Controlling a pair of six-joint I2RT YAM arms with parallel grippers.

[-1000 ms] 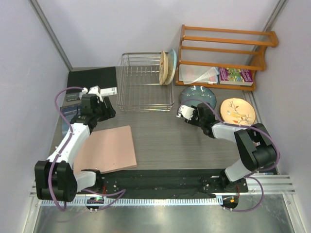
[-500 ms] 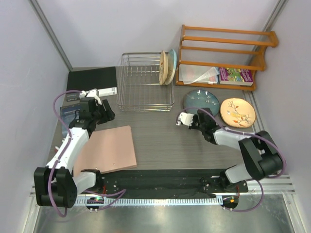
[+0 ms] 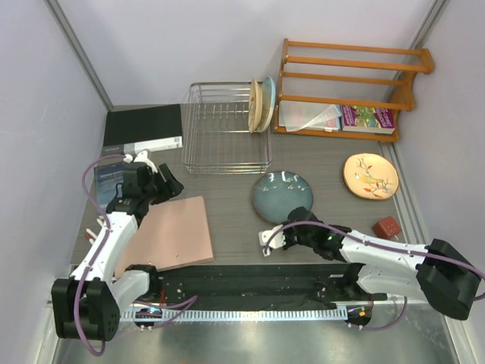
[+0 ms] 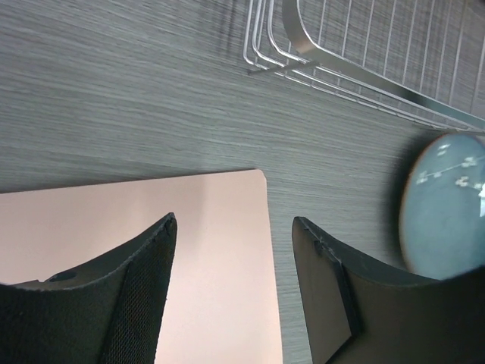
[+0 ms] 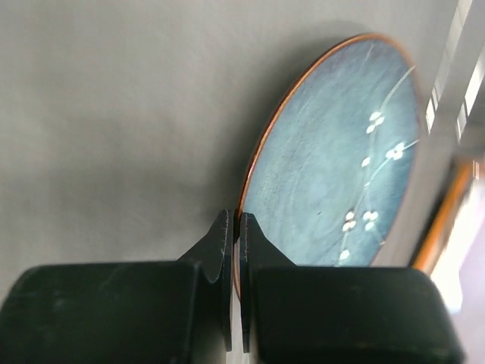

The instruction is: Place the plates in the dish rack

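My right wrist view shows my right pincer [image 5: 233, 225] clamped on the dark teal plate [image 5: 326, 174] at its near rim; from above, my wrist hides that grip. The plate is held off the table [image 3: 227, 193] before the dish rack [image 3: 226, 168], where two plates [image 3: 259, 105] stand on edge. My left pincer [image 4: 235, 221] gapes over the pink board [image 4: 220, 280].

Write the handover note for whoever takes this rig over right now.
Left gripper: open, empty, over the pink board.
Right gripper: shut on the teal plate at its near rim; the plate is held off the table, in front of the rack.
Done: two plates stand on edge at the rack's right end.
Left: rack the teal plate, then the orange plate lying flat at the right.
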